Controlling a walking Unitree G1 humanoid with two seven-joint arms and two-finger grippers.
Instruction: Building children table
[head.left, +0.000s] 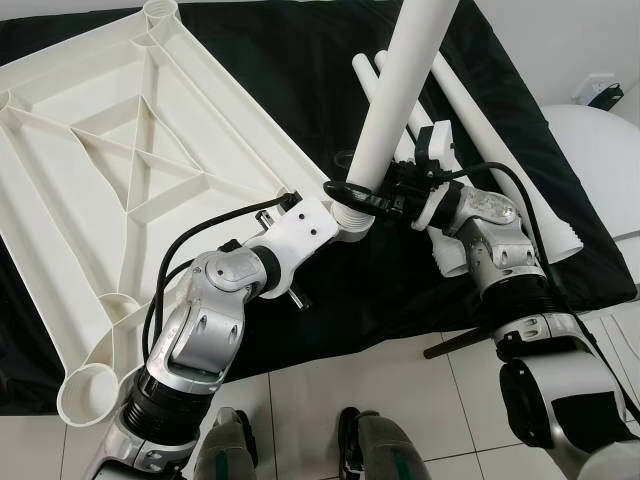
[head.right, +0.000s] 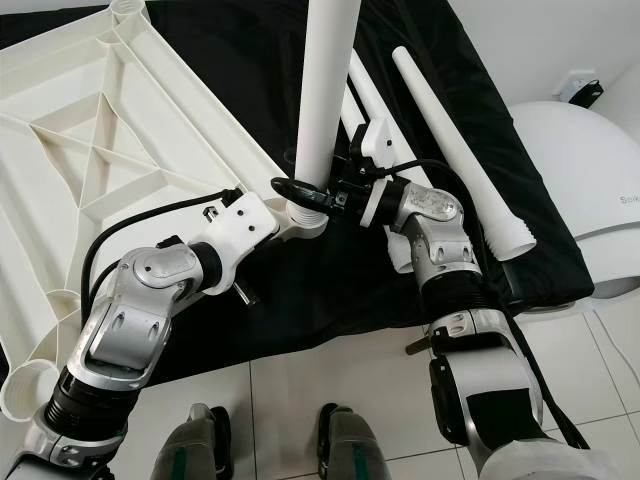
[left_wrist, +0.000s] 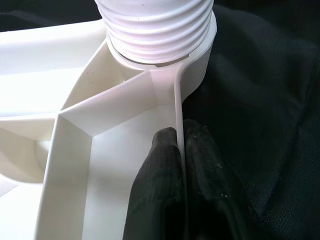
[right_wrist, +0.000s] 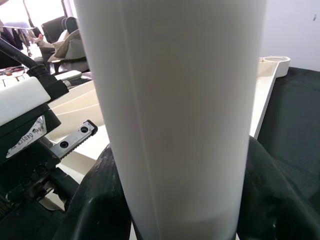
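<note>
A white plastic tabletop with ribbed underside (head.left: 130, 170) lies upside down on a black cloth (head.left: 300, 60) spread over a table on a pale tiled floor (head.left: 380, 385). One tall white plastic leg with threaded end (head.left: 405, 95) stands upright in the right-hand corner socket, seemingly partly screwed in. The right gripper (head.left: 385, 195) has its fingers clamped around this leg. The left gripper (left_wrist: 179, 155) pinches the tabletop's thin edge wall beside the socket. Three spare white legs (head.right: 460, 150) lie on the cloth beyond; three sockets look unfilled. A rounded white object (head.right: 590, 170) sits at right.
</note>
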